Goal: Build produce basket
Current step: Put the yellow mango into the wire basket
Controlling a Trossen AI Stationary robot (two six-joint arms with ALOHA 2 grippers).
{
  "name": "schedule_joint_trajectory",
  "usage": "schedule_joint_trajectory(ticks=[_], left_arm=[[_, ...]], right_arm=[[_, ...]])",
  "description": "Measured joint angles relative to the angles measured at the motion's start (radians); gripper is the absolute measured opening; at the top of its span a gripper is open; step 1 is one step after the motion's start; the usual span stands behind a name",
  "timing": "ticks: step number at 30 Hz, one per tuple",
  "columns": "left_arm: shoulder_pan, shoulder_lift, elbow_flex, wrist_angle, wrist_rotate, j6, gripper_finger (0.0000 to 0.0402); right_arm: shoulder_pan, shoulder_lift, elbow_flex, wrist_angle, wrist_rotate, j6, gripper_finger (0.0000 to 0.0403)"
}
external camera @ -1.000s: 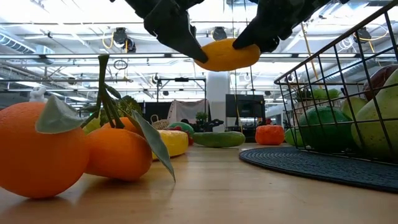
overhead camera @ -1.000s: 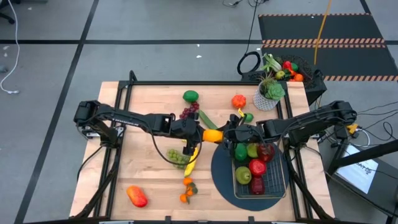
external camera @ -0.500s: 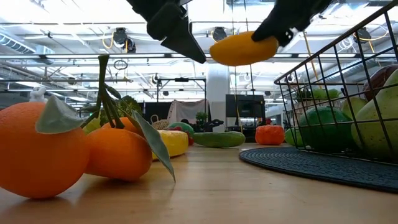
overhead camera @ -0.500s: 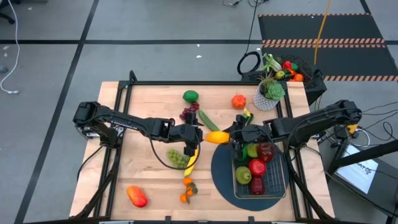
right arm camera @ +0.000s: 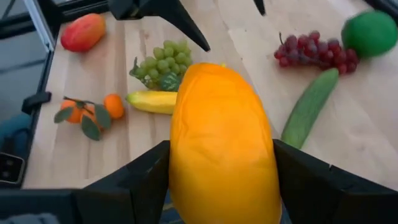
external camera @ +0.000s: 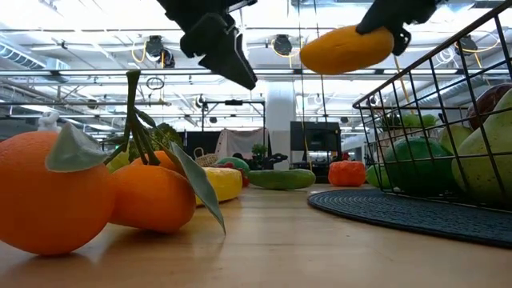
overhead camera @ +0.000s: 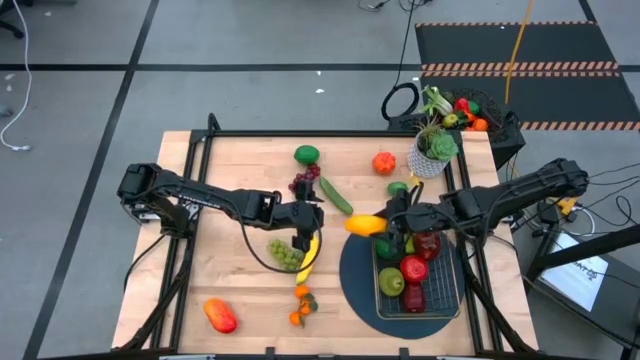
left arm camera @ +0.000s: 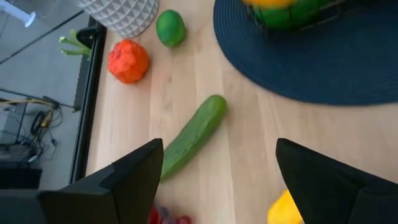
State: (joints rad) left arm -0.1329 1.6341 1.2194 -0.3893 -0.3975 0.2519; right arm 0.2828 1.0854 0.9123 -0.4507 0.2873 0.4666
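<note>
The right gripper (overhead camera: 385,223) is clamped on a yellow-orange mango (overhead camera: 364,224), which fills the space between its two fingers in the right wrist view (right arm camera: 224,149) and sticks out past them toward the table's middle. In the high view the mango hangs in the air over the far left edge of the dark mat (overhead camera: 352,275), just beside the basket (overhead camera: 448,290) but not yet above it. The low view shows what the others do not: the mango (external camera: 346,50) is well clear of the tabletop, higher than the basket rim (external camera: 416,68).

The left gripper (overhead camera: 310,218) hovers near the table's middle with its fingers spread and nothing between them; its wrist view shows bare wood and a cucumber (left arm camera: 191,135) beyond the gap. Below it lie green grapes (overhead camera: 285,253) and a banana (overhead camera: 308,255).

The basket already holds green and red fruit. The high view takes in the purple grapes (overhead camera: 304,180), a lime (overhead camera: 306,154), the small oranges (overhead camera: 300,305) and a red-orange fruit (overhead camera: 220,315) at the table's near left.
</note>
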Motion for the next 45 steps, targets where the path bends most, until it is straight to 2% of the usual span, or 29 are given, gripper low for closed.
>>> schedule_joint_trajectory(ticks=[9, 14, 21, 27, 33, 39, 45], left_arm=[[0.0, 0.0, 0.0, -0.098, -0.006, -0.072, 0.0312], [0.0, -0.001, 0.0, -0.123, -0.006, -0.109, 0.0312], [-0.001, -0.001, 0.0, -0.193, -0.006, -0.204, 0.0312], [-0.023, -0.001, 0.0, -0.318, -0.006, -0.314, 0.0312], [-0.063, -0.001, 0.0, -0.348, -0.006, -0.358, 0.0312], [-0.102, -0.001, 0.0, -0.349, -0.005, -0.371, 0.0312], [-0.125, -0.001, 0.0, -0.349, -0.005, -0.364, 0.0312]], right_arm=[[0.032, -0.014, 0.0, -0.159, 0.0, 0.298, 0.0251], [0.117, -0.031, 0.001, -0.163, 0.005, 0.378, 0.0251], [0.266, -0.072, 0.028, -0.222, 0.091, 0.452, 0.0245], [0.376, -0.078, 0.027, -0.411, 0.11, 0.663, 0.0244], [0.423, -0.061, 0.027, -0.545, 0.142, 0.846, 0.0243], [0.426, 0.006, 0.027, -0.549, 0.16, 0.854, 0.0246], [0.426, 0.071, 0.027, -0.542, 0.129, 0.831, 0.0283]])
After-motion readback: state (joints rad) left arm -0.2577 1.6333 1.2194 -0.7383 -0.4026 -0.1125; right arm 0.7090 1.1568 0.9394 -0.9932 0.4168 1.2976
